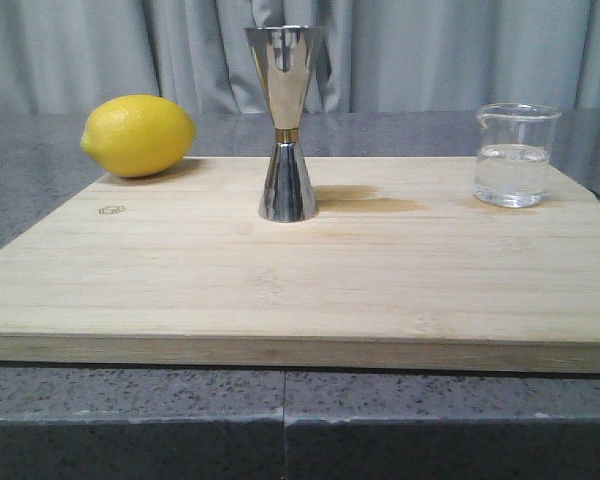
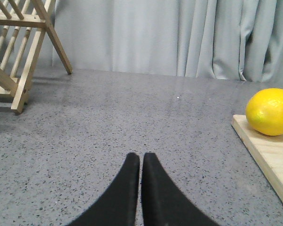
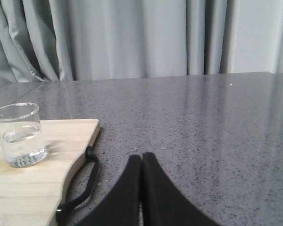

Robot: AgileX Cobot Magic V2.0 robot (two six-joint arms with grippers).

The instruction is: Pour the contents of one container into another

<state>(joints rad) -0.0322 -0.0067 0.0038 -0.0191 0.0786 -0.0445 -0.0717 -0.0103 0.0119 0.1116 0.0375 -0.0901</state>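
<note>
Pale grey pleated curtain (image 1: 460, 50) across the back, speckled grey stone surface (image 2: 108, 132), wooden slatted rack (image 2: 19, 52) at one side, soft even light

Lemon, board, rack & curtain on grey counter

Lemon (image 1: 138, 135) sat on back-left corner of wooden board (image 1: 300, 290), w/ small logo stamped near it. Board lay on speckled grey counter (image 2: 132, 122); black strap (image 3: 82, 188) hung off its right edge. Wooden rack (image 2: 19, 52) stood on counter well left of board. Grey curtain (image 1: 100, 50) hung behind.
</note>
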